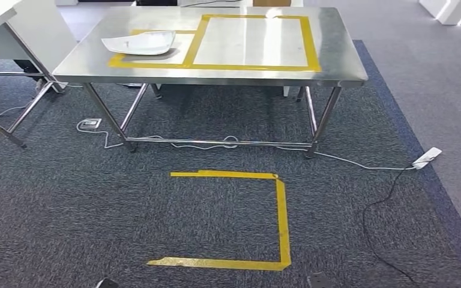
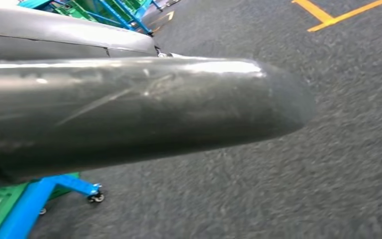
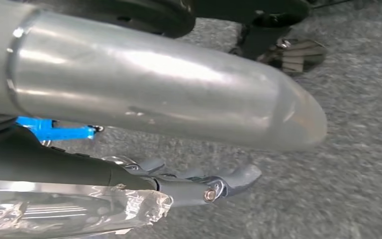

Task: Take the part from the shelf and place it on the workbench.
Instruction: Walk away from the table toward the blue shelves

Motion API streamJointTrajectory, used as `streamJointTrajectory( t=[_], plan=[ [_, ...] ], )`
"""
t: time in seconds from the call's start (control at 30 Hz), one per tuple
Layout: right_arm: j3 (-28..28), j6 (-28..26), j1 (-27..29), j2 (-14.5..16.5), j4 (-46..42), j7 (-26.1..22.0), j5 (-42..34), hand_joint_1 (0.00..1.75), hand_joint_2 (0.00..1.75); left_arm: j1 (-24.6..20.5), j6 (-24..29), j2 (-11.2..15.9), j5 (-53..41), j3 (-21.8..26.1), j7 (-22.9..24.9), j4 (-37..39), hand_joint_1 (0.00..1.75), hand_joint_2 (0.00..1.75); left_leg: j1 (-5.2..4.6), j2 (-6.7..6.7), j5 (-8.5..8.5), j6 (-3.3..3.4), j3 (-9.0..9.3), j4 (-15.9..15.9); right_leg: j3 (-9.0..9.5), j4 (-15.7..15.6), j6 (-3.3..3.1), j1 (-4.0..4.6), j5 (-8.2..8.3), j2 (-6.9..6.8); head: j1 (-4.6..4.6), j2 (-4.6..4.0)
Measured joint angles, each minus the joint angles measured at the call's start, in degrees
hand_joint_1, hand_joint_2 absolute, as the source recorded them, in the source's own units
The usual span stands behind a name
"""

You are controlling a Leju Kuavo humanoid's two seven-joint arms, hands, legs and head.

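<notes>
right hand [image 3: 199,186]: hanging over the carpet, open and empty
left hand: can't tell
floor tape [image 1: 240,219]: yellow outline on carpet
workbench [image 1: 336,63]: steel, beyond it; white tray [image 1: 139,42] sits on its left

A workshop or robot test floor: a stainless steel workbench [image 1: 216,66] at twelve o'clock carries yellow tape outlines [image 1: 252,63], more yellow tape [image 1: 279,228] marks the dark carpet [image 1: 66,210], and cables [image 1: 384,204] trail toward three o'clock.
</notes>
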Motion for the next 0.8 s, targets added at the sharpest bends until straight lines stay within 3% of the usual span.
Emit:
streamJointTrajectory(
  t=[0.03,0.07,0.1,0.13,0.2,0.27,0.3,0.4,0.43,0.53,0.57,0.63,0.73,0.8],
  plan=[
    [-0.06,0.01,0.06,0.0,0.0,-0.02,-0.01,0.0,0.0,0.06,-0.02,-0.05,0.0,0.11,0.01,0.02,0.0,0.0,0.07,0.0,-2.62,-0.24,-0.88,4.15,-0.7,0.06,-0.07,0.04,0.57,-0.06,-0.09,0.0],
    [-0.13,0.01,0.15,0.0,0.01,-0.03,-0.01,0.0,0.0,0.08,-0.04,-0.07,0.0,0.23,0.01,0.03,0.0,0.0,0.11,0.0,-4.05,-0.4,-1.39,7.66,-1.39,0.18,-0.03,0.08,1.07,-0.1,-0.11,0.0],
    [-0.2,0.02,0.25,0.0,0.01,-0.03,-0.02,0.0,0.0,0.09,-0.18,-0.08,0.01,0.37,0.16,0.04,0.0,0.0,0.12,0.0,-4.34,-0.49,-1.26,9.94,-2.0,0.37,0.04,0.1,1.53,-0.15,-0.1,0.0],
    [-0.28,0.02,0.32,0.0,0.01,-0.03,-0.03,0.0,0.0,0.11,-0.47,-0.08,0.04,0.52,0.5,0.04,0.0,0.0,0.13,0.0,-3.5,-0.49,-0.09,9.94,-2.59,0.65,0.14,0.11,1.9,-0.18,-0.11,0.0],
    [-0.4,0.01,0.37,0.0,0.01,-0.07,-0.22,0.0,0.0,0.11,-1.35,-0.1,0.41,0.88,1.47,0.05,0.0,0.0,0.16,0.0,-1.2,-0.23,5.18,3.56,-3.46,1.31,0.42,0.09,2.38,-0.15,-0.12,0.0],
    [-0.59,-0.02,0.33,0.0,0.01,-0.14,-0.67,0.0,0.0,0.08,-2.19,-0.25,1.0,1.36,2.26,0.07,0.0,0.0,0.04,-0.05,-1.09,0.32,10.19,-3.92,-4.25,1.98,0.87,0.23,2.69,-0.11,-0.07,0.0],
    [-0.77,-0.05,0.29,0.0,0.01,-0.19,-1.01,0.0,0.0,0.07,-2.6,-0.37,1.18,1.65,2.68,0.08,0.0,0.0,-0.07,-0.07,-1.6,0.68,11.34,-5.97,-4.57,2.21,1.16,0.3,2.85,-0.12,-0.07,0.0],
    [-1.73,-0.23,0.21,0.0,-0.01,-0.3,-2.36,0.0,0.0,0.15,-3.83,-0.95,1.35,2.36,4.28,0.11,0.0,0.0,-0.22,-0.01,-1.73,1.99,11.24,-7.06,-5.38,2.46,2.18,0.3,3.1,-0.04,-0.02,0.0],
    [-2.11,-0.29,0.22,0.0,-0.01,-0.36,-2.8,0.0,0.0,0.2,-4.11,-1.15,1.39,2.5,4.72,0.12,0.0,0.0,-0.23,-0.01,-1.6,2.17,11.09,-7.16,-5.61,2.35,1.88,0.28,3.01,0.02,0.17,0.0],
    [-3.18,-0.34,0.21,0.0,-0.01,-0.76,-3.85,0.0,0.0,0.31,-4.67,-1.67,1.45,2.9,5.58,0.13,0.0,0.0,-0.52,-0.09,-1.43,2.23,10.74,-7.15,-6.1,2.1,0.07,0.17,2.9,0.17,0.52,0.0],
    [-3.52,-0.33,0.2,-0.01,-0.01,-0.92,-4.15,0.0,0.0,0.33,-4.8,-1.84,1.44,3.05,5.78,0.13,0.0,0.0,-0.64,-0.09,-1.33,2.39,10.65,-7.15,-6.16,2.12,0.0,0.1,3.05,0.21,0.47,0.0],
    [-4.17,-0.31,0.21,-0.02,-0.01,-1.13,-4.68,0.0,0.0,0.34,-4.91,-2.11,1.36,3.31,6.02,0.13,0.0,0.0,-0.8,-0.08,-1.12,2.68,10.51,-7.1,-6.27,1.99,0.55,-0.06,3.62,0.26,0.48,0.0],
    [-4.96,-0.29,0.24,-0.02,-0.01,-1.25,-5.1,0.0,0.0,0.36,-4.92,-2.29,1.2,3.49,6.05,0.13,0.0,0.0,-1.03,-0.08,-0.81,3.05,10.22,-7.03,-6.45,1.83,2.03,-0.34,4.61,0.29,0.44,0.0],
    [-5.33,-0.22,0.24,-0.02,-0.01,-1.51,-5.41,0.0,0.0,0.42,-4.92,-2.34,1.13,3.58,6.06,0.13,0.0,0.0,-1.1,-0.07,-0.64,3.15,9.99,-7.0,-6.41,1.82,2.45,-0.41,4.83,0.3,0.44,0.0]
  ],
)
